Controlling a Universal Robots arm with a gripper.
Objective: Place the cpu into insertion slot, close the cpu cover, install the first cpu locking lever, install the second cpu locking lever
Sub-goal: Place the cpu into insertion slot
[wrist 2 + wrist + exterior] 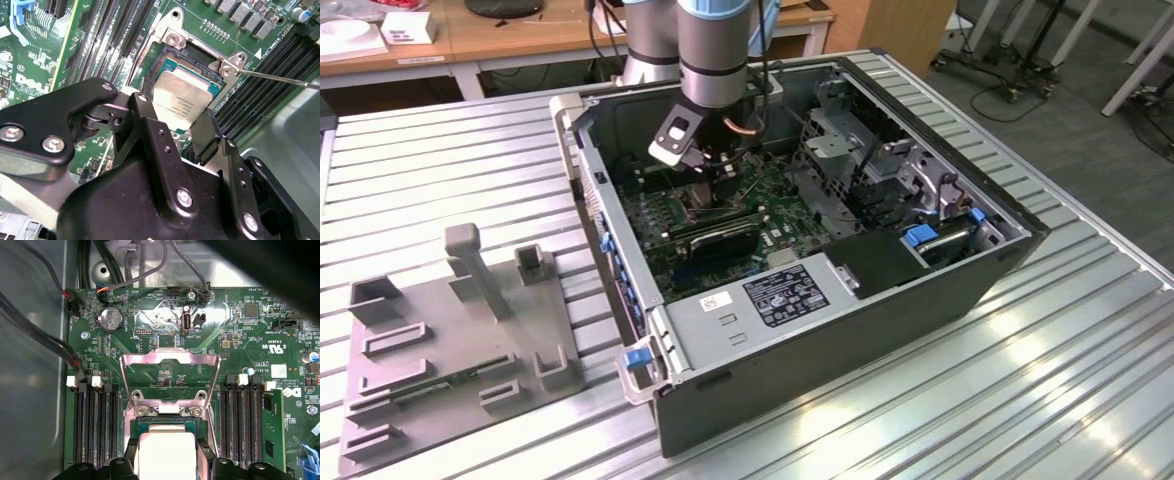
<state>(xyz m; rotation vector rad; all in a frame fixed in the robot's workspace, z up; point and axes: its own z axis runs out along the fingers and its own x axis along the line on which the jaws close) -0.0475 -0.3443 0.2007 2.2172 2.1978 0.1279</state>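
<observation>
My gripper [707,195] reaches down into the open computer case [961,290], over the green circuit board [781,205]. In both wrist views its two black fingers [145,117] flank the cpu [182,95], a silvery square chip, and are shut on its opposite edges. The cpu [165,445] hangs slightly tilted just over the insertion slot [192,52], whose dark far edge shows beyond it. The cpu cover [170,359], a silvery frame, stands swung open at the slot's far side. A thin metal locking lever [275,79] sticks out sideways from the slot's corner.
Long black memory slots [95,425] run along both sides of the slot. Cables [50,340] trail along the case wall. A metal drive cage [854,150] fills the case's exterior-view right. A grey fixture [454,330] lies on the slatted table at the left.
</observation>
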